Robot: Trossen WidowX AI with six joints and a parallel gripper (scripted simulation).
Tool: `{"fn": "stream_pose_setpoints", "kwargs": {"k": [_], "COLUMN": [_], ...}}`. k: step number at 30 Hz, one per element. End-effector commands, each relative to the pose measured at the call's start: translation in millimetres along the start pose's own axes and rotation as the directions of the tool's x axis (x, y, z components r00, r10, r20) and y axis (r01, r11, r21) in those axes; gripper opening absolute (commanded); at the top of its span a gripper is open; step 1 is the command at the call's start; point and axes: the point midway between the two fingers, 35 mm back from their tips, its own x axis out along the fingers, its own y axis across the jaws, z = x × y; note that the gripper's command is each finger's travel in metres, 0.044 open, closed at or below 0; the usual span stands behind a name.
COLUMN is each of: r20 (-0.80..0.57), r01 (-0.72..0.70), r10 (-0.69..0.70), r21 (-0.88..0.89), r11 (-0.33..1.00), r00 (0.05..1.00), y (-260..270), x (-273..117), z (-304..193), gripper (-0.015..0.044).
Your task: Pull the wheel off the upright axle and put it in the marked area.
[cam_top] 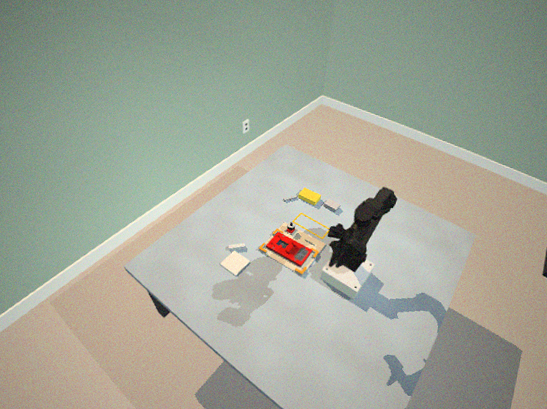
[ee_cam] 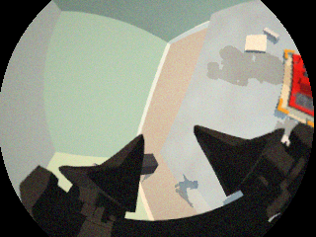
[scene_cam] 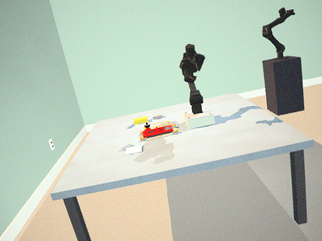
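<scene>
The small dark wheel (cam_top: 290, 226) (scene_cam: 146, 125) sits on its upright axle at the back left of the cream board; its fit on the axle is too small to make out. The marked area is a thin yellow outline (cam_top: 300, 213) (scene_cam: 159, 122) on the table behind the board. My gripper (ee_cam: 169, 133) is open, with nothing between its black fingers. It is high above the table near the arm's base, well away from the wheel. The wheel and marked area do not show in the wrist view.
A red block (cam_top: 289, 248) (scene_cam: 157, 130) (ee_cam: 303, 84) lies on the board, which has orange corners. A yellow block (cam_top: 309, 195) (scene_cam: 140, 120) and a greyish block (cam_top: 331, 205) (scene_cam: 157, 117) lie behind the marked area. A cream flat piece (cam_top: 234, 262) (scene_cam: 133, 149) (ee_cam: 256, 42) and a thin strip (cam_top: 236, 246) lie front left.
</scene>
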Motion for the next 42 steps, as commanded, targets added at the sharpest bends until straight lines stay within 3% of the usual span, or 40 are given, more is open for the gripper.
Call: {"fn": "stream_pose_setpoints", "kwargs": {"k": [1, 9, 16, 26, 36, 42], "r20": [0.087, 0.133, 0.046, -0.175, -0.41, -0.426], "r01": [0.221, 0.47, 0.502, 0.342, 0.044, 0.019], "r10": [-0.238, -0.592, -0.785, -0.884, -0.831, -0.822], "r21": [0.165, 0.481, 0.745, 0.94, 0.903, 0.891], "r11": [0.961, 0.74, 0.439, -0.019, -0.426, -0.453], "r00": [0.967, 0.795, 0.618, 0.433, 0.377, 0.377], "y": [-36, -127, -214, -337, -438, -445], "x": [27, 37, 13, -60, -147, -153], "z": [45, 126, 176, 204, 179, 175], "gripper": [0.03, 0.03, 0.03, 0.03, 0.03, 0.03]}}
